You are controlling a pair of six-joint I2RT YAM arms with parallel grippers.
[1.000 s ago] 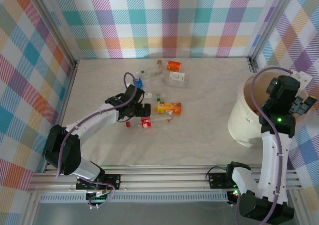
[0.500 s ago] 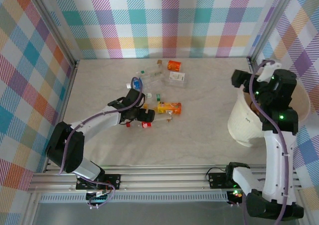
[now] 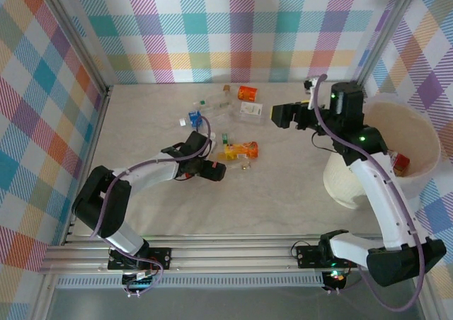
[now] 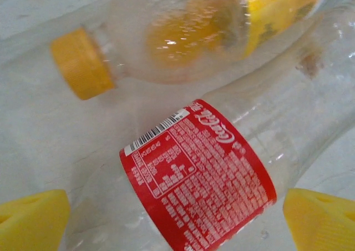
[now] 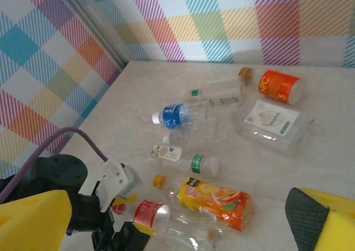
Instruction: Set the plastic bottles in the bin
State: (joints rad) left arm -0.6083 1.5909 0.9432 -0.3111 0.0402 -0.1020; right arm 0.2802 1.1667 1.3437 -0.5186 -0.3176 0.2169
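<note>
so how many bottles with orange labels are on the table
2. The far bottle lies at the table's far edge; the near bottle lies mid-table beside a red-label bottle. The left arm may hide others.

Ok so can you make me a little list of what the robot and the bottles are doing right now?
Left gripper: open, low over the red-label bottle, one finger each side
Right gripper: open, empty, raised left of the bin
Bin: something red inside
Table: several bottles lying near the middle and back, including the orange-label bottle
</note>
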